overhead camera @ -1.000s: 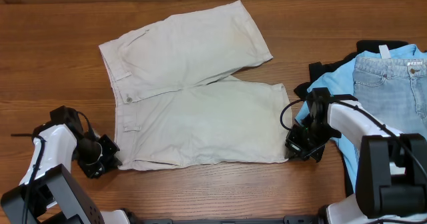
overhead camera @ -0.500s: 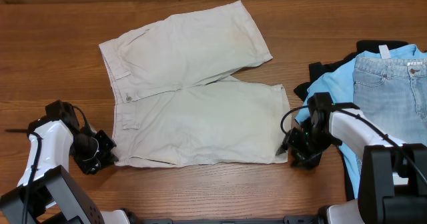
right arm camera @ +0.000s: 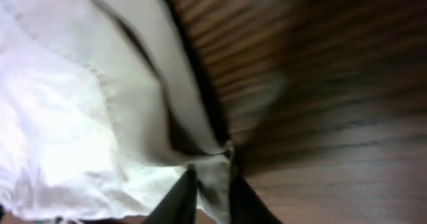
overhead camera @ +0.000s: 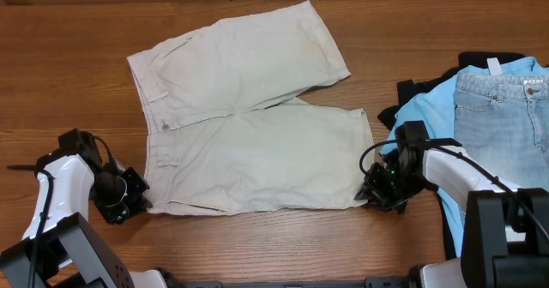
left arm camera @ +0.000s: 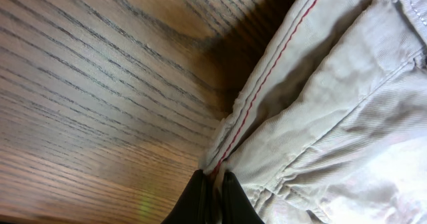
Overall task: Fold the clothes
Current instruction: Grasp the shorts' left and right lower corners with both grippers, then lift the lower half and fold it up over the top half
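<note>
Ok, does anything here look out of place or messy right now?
Nothing damaged or spilled. The shorts lie flat but skewed, and the blue shirt and jeans sit heaped at the right edge of the table.

Over at the right edge of the frame, light blue jeans [overhead camera: 502, 108] lie on top of a sky-blue shirt [overhead camera: 425, 108]. Dark cloth [overhead camera: 485, 58] peeks out from under that pile, possibly another garment, hard to tell. Beneath it all runs a brown wood-grain tabletop [overhead camera: 69, 82].
</note>
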